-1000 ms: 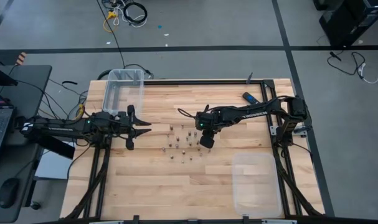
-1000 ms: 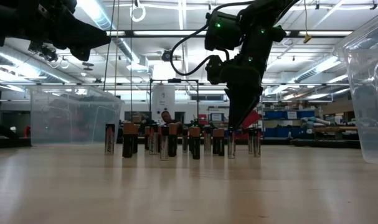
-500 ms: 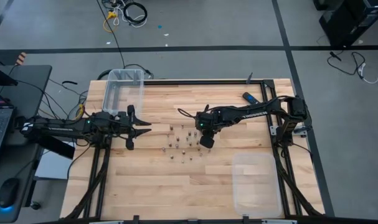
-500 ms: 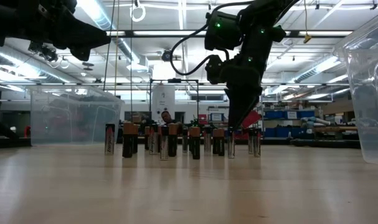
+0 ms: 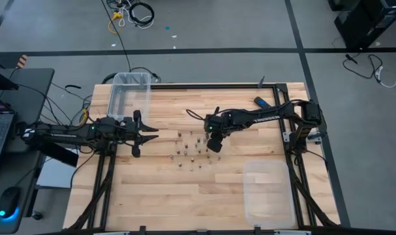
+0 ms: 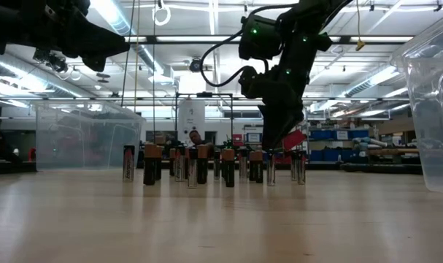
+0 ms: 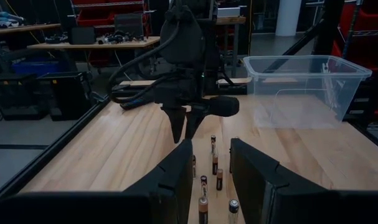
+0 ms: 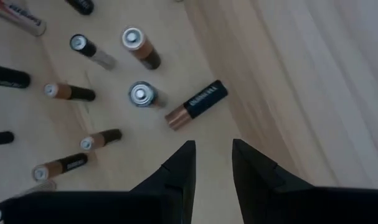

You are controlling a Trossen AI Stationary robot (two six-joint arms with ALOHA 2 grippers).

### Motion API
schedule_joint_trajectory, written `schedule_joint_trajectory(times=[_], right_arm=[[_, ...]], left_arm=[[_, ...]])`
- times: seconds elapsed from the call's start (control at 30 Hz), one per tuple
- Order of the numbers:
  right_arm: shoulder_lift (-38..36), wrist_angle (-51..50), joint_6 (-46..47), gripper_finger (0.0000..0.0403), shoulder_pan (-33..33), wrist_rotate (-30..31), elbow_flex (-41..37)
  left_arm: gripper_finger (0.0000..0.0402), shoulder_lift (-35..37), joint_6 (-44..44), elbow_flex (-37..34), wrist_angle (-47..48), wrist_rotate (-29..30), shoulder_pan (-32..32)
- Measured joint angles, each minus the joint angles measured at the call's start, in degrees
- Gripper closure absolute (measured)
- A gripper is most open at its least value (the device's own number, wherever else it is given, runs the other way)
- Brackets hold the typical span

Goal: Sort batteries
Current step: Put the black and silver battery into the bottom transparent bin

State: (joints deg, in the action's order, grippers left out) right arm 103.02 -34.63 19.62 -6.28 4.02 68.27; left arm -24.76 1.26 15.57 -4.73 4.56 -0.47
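Several small batteries (image 5: 191,150) stand on end in a loose cluster at the middle of the wooden table (image 5: 152,189); in the low view they form a row (image 6: 206,164). My right gripper (image 5: 214,145) hovers open just above the cluster's right side, pointing steeply down (image 6: 274,146). Between its fingers (image 8: 212,158) there is only bare wood. The nearest battery (image 8: 196,104), black and copper, appears to lie on its side beyond the fingertips. My left gripper (image 5: 152,135) waits open and level to the left of the cluster (image 7: 210,180).
One clear plastic bin (image 5: 129,94) stands at the table's far left corner and another (image 5: 268,189) at the near right. A black-and-blue bar (image 5: 261,102) lies at the far right. Bare wood lies in front of the cluster, toward the near edge.
My right gripper has rolled a little at the wrist while staying over the right side of the batteries. The batteries have not moved.
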Motion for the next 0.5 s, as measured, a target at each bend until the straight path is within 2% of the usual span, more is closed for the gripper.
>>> schedule_joint_trajectory(times=[0.1,0.27,0.5], right_arm=[[0.0,0.09,3.12,0.0312,-0.34,1.99,0.0],[0.0,3.04,10.27,0.0312,-2.73,1.33,0.0],[0.0,7.87,12.8,0.0312,-4.39,-0.75,0.0]], left_arm=[[0.0295,-0.01,0.0,0.0,-0.02,0.0,-0.02],[0.0295,0.0,0.0,0.0,-0.02,0.65,-0.02],[0.0295,-0.01,0.01,0.0,-0.03,1.38,0.0]])
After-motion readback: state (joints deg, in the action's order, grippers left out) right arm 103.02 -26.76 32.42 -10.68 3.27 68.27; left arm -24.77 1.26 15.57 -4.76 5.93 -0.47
